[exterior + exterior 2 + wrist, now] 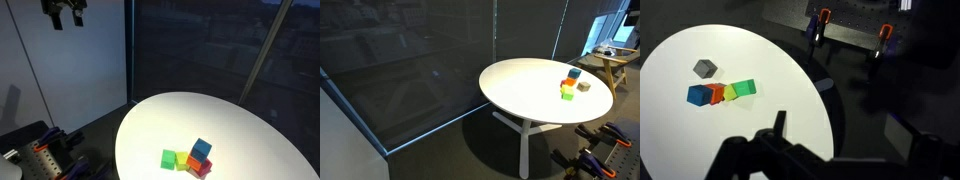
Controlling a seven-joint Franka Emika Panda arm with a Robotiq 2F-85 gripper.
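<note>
One round white table [200,115] fills the lower right of an exterior view and the left half of the wrist view, with dark glass panels [410,70] behind it. The gripper [65,14] hangs at the upper left of an exterior view, high above the table and well apart from everything on it. Its two fingers are spread and nothing is between them. Two dark fingers show at the lower edge of the wrist view.

In the wrist view, four coloured blocks lie touching in a short row at the middle left of the frame. From left to right they are the blue block [699,95], orange block [716,94], yellow block [730,92] and green block [745,88]. The grey block [705,68], smaller, sits just above the row, near the blue end but apart from it. Two orange-handled clamps [823,20] stand at the upper right, off the table.
</note>
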